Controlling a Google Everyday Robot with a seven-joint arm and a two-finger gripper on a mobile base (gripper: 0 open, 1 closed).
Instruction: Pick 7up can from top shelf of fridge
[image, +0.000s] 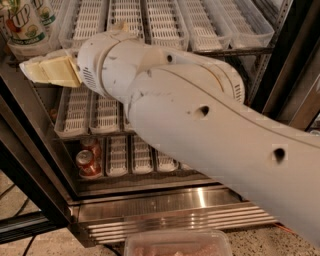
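Fridge top shelf with 7up can, green "UP" legible (hand just below, grip not discernible)

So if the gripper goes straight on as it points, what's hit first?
Likely the top shelf of the fridge. The gripper points forward, its tip just below the 7up can; depth is unclear, so it might brush the can instead.

Red cans low left — clear plastic tub at the bottom edge.
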